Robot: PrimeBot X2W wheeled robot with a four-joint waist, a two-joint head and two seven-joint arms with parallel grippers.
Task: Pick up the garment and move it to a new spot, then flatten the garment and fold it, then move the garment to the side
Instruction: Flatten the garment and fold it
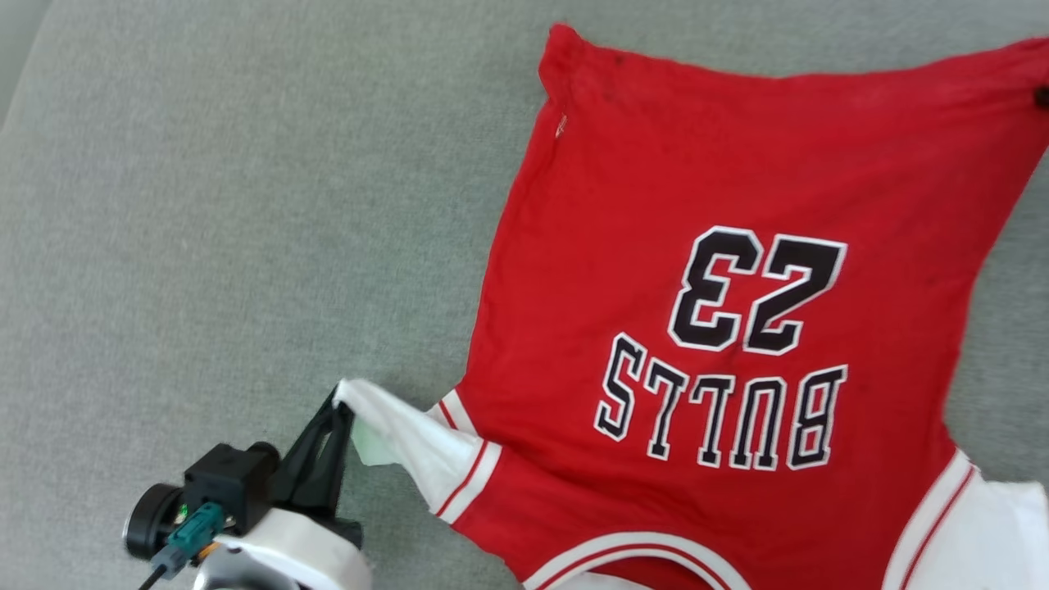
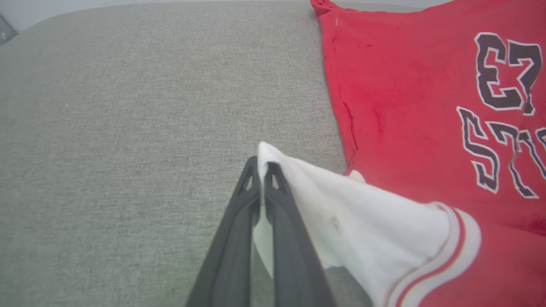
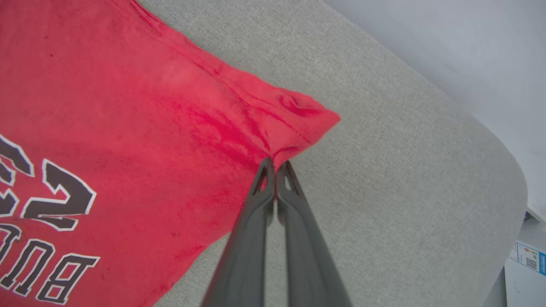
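Garment [image 1: 697, 205] is lying face up on the grey woven worktop [image 1: 205, 205], its soft red knit creasing near the hem. The left end effector [image 2: 261, 164] is pinching the limp white sleeve [image 2: 362, 221]; the right end effector [image 3: 275, 164] is clamping the hem corner [image 3: 307, 115]. Both are biting thin edges, so uneven pulling is risking a slip or skewed, bunching cloth.

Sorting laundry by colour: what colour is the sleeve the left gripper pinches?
The sleeve is white, red-striped at its seam; clearest in the left wrist view.
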